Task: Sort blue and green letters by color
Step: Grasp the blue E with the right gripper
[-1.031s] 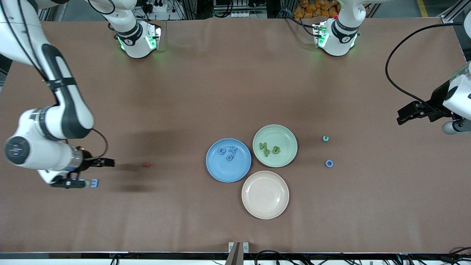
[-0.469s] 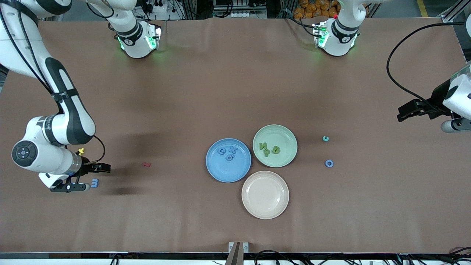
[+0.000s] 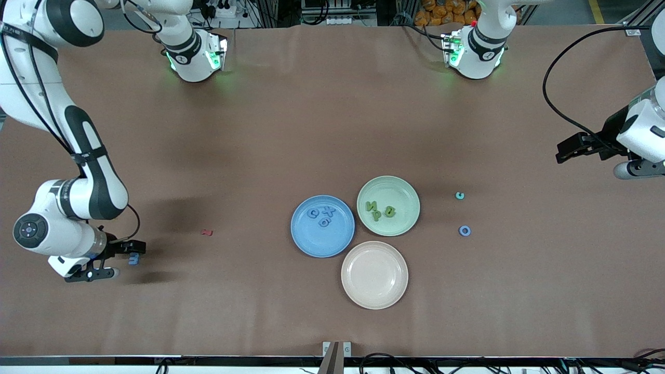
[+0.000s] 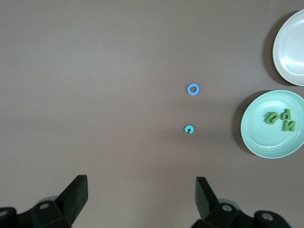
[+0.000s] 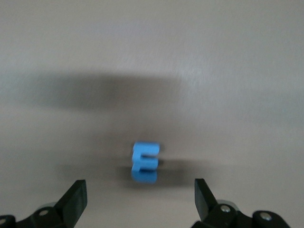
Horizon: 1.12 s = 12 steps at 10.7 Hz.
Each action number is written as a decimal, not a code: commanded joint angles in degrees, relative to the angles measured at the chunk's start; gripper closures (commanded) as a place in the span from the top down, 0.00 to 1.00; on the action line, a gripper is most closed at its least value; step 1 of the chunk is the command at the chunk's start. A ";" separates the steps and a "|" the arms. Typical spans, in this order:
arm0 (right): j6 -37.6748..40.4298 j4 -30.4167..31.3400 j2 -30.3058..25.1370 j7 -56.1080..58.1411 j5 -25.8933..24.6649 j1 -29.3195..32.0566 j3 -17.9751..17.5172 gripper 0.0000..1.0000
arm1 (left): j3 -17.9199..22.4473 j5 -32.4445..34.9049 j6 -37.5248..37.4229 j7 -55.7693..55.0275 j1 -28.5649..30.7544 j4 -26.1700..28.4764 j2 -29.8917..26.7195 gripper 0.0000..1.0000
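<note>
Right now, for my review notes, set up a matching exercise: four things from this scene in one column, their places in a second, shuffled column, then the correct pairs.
Things:
1. blue 3
2. blue ring
3. green letters
4. beige plate

Places:
A. in the green plate
B. on the bare table toward the left arm's end, near a small teal letter
C. holds nothing, nearest the front camera of the three plates
D. on the table under the open right tool

Pairs: 1-D, 2-B, 3-A, 4-C
</note>
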<state>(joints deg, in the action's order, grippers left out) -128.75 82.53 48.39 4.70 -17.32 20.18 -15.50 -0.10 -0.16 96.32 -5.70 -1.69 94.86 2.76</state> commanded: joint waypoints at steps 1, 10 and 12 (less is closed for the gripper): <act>-1.15 -4.48 3.72 0.31 -0.88 0.13 -0.50 1.00 | 0.36 -1.60 -0.16 1.48 -0.24 1.73 -1.53 1.00; -1.06 -4.40 4.43 0.31 -0.26 0.30 -0.50 0.75 | 0.27 -1.60 0.27 1.48 -0.42 2.26 -1.35 1.00; -1.15 -4.31 4.60 0.57 0.00 0.48 -0.41 0.27 | 0.27 -1.60 0.45 1.48 -0.42 2.26 -1.35 1.00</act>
<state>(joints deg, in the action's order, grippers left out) -130.11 79.71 51.67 4.75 -17.29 20.11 -15.46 -0.19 -0.17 96.41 -5.68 -1.83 96.03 2.68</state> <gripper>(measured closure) 0.128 0.000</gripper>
